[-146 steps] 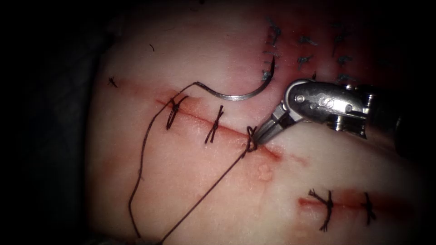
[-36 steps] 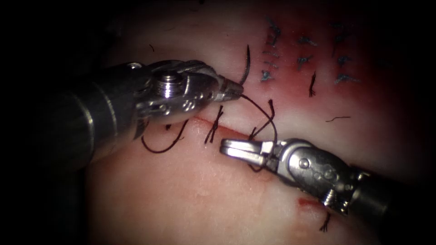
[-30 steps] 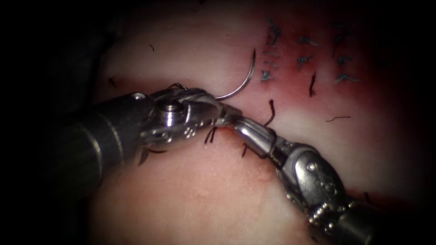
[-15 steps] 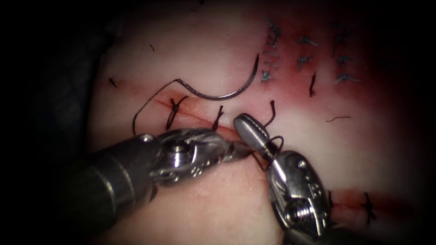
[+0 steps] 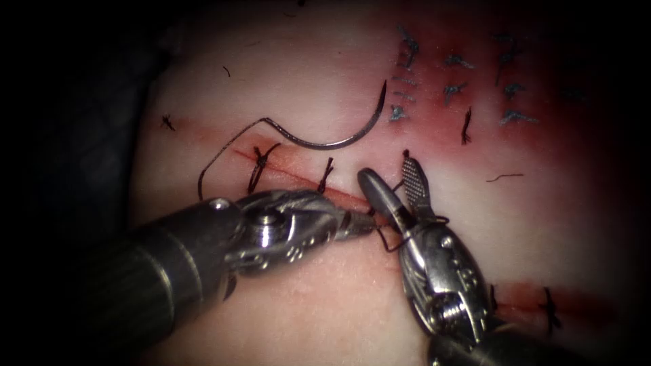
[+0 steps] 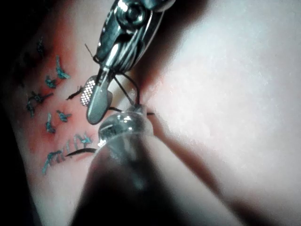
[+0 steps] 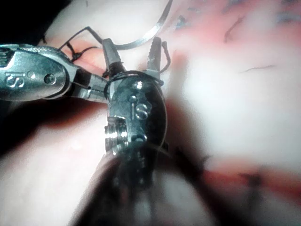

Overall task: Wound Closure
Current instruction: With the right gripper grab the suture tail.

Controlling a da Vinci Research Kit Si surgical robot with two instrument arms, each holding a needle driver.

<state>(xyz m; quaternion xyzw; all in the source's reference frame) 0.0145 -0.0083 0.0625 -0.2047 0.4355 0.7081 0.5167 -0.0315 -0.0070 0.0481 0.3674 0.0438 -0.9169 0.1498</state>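
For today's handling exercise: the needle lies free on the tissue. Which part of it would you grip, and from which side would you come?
Probably the needle at mid-curve, from above: it lies flat on the tissue, out of it, arc bare, point up and right, thread at its left end. The right tool stands open, holding nothing; the left tool holds thread.

Left tool (image 5: 363,224) reaches in low toward the cut (image 5: 339,193), jaws closed on the thread (image 5: 386,240). Right tool (image 5: 397,183) comes up from below the cut, jaws spread, thread looped round its neck.
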